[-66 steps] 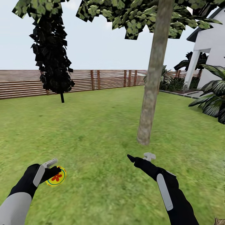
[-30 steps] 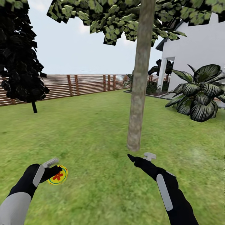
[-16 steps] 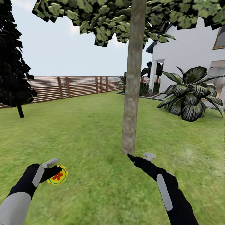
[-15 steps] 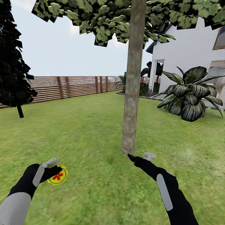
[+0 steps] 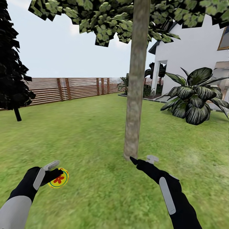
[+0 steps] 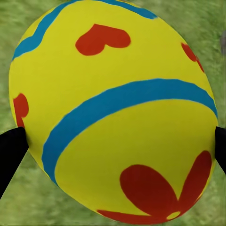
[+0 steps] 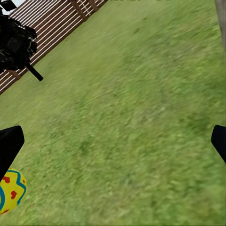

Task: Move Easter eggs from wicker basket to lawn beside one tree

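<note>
My left gripper (image 5: 54,174) is shut on a yellow Easter egg (image 5: 58,178) with a red flower and blue band, held above the lawn (image 5: 95,133) at the lower left. Up close in the left wrist view, the egg (image 6: 113,113) sits between the two black fingertips. My right gripper (image 5: 141,159) is open and holds nothing, just in front of the base of the grey-brown tree (image 5: 135,89). The right wrist view looks over grass, with the egg (image 7: 10,190) at its edge. The wicker basket is out of view.
A brown slat fence (image 5: 73,89) runs along the back. A dark cypress-like tree (image 5: 12,79) stands at the left. A white house (image 5: 197,60) and a broad-leaved shrub (image 5: 194,101) lie to the right. Open grass lies around the trunk.
The camera has turned and come closer, so the tree trunk now stands near the centre, just beyond my right gripper. Both arms keep their poses; the egg stays held.
</note>
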Controlling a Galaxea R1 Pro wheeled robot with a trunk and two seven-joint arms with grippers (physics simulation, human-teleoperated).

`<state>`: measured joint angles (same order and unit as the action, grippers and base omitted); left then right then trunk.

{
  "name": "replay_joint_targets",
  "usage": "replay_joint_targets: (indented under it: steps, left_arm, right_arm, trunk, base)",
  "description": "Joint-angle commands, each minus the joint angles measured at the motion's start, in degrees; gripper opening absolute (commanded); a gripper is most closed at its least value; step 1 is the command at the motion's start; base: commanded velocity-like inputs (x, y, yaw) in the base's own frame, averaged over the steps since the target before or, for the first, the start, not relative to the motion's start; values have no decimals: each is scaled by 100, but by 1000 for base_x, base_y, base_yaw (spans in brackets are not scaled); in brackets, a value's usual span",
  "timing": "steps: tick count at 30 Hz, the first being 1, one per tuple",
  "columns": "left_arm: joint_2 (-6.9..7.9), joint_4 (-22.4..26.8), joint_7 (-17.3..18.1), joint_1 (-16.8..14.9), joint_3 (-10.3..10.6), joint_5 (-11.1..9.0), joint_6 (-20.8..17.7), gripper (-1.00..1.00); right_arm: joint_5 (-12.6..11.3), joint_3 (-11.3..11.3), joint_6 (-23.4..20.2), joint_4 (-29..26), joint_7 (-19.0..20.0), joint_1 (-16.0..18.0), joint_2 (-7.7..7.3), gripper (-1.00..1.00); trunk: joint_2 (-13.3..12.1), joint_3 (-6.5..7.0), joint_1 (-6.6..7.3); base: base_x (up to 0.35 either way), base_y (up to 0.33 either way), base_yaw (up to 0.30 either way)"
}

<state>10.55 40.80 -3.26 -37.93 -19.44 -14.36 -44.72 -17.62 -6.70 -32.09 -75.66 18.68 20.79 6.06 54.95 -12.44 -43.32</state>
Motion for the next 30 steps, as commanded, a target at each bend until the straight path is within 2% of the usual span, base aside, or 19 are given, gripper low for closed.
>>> replay_joint_targets:
  steps: [1,17,20,23,30]
  left_arm:
    - [0,6,-34,-4,-7,-58,-28,-100]
    - [0,6,-34,-4,-7,-58,-28,-100]
    - [0,6,-34,-4,-7,-58,-28,-100]
    - [0,6,-34,-4,-7,-58,-28,-100]
    - [0,6,-34,-4,-13,-58,-28,-100]
  right_arm:
    - [-23,-19,-43,-3,21,5,8,100]
    - [-22,-16,-34,-2,4,4,9,100]
    - [-22,-22,-9,-2,-2,5,9,100]
    - [-11,-17,231,1,-18,6,8,100]
    - [-15,-16,293,7,-6,4,0,100]
  trunk:
    - [6,-3,-4]
    - [6,109,-4]
    - [6,115,-4]
    - [6,116,-4]
    - [6,116,-4]
  base:
    - [250,0,-125]
    - [221,0,-180]
    - [199,0,-53]
    - [198,0,-8]
    - [196,0,-1]
